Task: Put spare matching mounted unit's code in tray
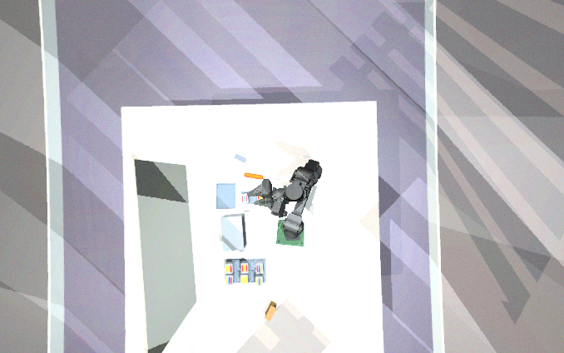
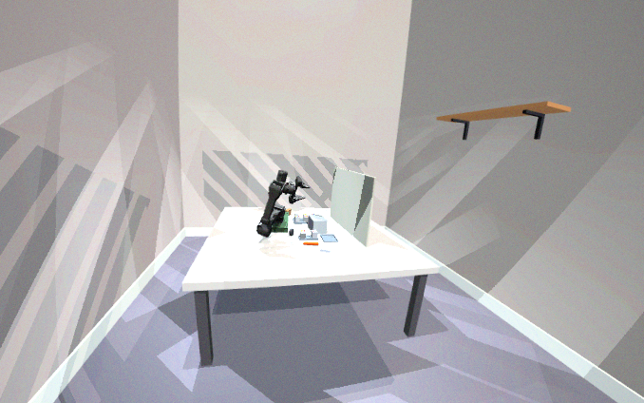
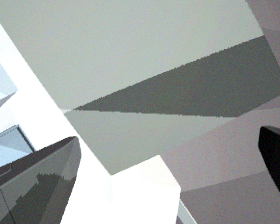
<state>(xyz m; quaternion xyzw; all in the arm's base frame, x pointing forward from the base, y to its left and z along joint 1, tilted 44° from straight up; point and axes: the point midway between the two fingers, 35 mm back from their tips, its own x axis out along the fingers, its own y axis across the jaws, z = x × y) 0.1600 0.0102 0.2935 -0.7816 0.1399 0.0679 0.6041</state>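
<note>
My gripper [image 1: 251, 199] [image 2: 306, 192] [image 3: 170, 142] is open, nothing between its fingers, high above the table. From above it overlaps a small blue-grey fixture with a few striped parts; one striped part [image 1: 244, 198] shows at its left end. Which part is the mounted unit, and any code on its back, I cannot tell. The flat light-blue tray [image 1: 225, 196] [image 2: 329, 239] lies beside that fixture and looks empty. A blue-grey rack [image 1: 251, 275] [image 2: 298, 220] holds several spares with red, yellow and blue stripes; their codes are not readable.
A pale blue-grey box [image 1: 231, 230] [image 2: 317, 223] stands between tray and rack. A tall grey-green panel [image 1: 165, 245] [image 2: 347, 200] [image 3: 51, 45] stands beyond them. An orange stick [image 1: 253, 176] [image 2: 310, 243], a small bluish piece [image 1: 239, 158] [image 2: 324, 250] and a brown block [image 1: 270, 310] lie about.
</note>
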